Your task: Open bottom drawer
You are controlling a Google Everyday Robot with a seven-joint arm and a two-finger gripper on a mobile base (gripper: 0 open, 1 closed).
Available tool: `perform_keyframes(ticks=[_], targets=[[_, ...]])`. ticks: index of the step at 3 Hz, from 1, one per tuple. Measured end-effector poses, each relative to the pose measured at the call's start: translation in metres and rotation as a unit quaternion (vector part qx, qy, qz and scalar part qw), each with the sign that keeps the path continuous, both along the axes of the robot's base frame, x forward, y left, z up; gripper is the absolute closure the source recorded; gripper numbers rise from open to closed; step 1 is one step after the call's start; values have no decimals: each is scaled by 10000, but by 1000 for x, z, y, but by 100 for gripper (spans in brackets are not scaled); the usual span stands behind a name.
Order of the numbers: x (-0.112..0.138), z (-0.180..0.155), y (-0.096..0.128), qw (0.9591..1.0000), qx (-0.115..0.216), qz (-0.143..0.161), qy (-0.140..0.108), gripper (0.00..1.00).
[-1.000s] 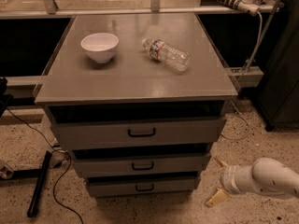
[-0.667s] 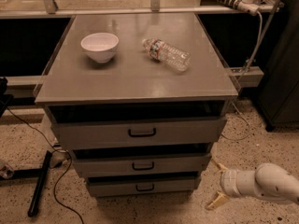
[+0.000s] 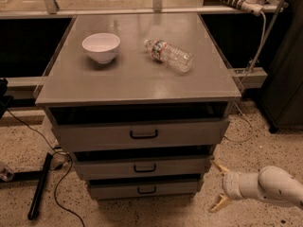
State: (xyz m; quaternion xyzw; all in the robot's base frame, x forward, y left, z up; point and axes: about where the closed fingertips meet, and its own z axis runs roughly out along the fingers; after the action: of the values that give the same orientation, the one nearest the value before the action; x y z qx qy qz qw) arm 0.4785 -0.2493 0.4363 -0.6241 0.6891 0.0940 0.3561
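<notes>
One pull point matters: the small black bar handle [image 3: 147, 190] centred on the bottom drawer [image 3: 111, 191], lowest and narrowest below the tabletop [image 3: 132, 77]; expect rigid, smooth-sliding metal, with your claw [image 3: 218, 187] spread apart low to its right.

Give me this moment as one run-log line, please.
target: narrow grey metal bottom drawer | small black bar handle: untouched | hand: open, low, right of the drawer, apart from it | grasp: not yet made

Nothing legible: the bottle [image 3: 169, 55] on the counter [image 3: 132, 82] carries a label (print unreadable). The hand [image 3: 219, 185] sits low, right of the bottom drawer [image 3: 144, 189], fingers apart.
</notes>
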Motion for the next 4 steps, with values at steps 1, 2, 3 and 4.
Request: perform_keyframes(ticks=[1,2,3,4], targets=[[-6,-34,10,9999,-69,22,154,0],[-14,-94,23,9989,-274,170,339,0],[-18,-139,38,9976,-385,396,427,0],[-15,-164,59,9965,-390,662,330,0]])
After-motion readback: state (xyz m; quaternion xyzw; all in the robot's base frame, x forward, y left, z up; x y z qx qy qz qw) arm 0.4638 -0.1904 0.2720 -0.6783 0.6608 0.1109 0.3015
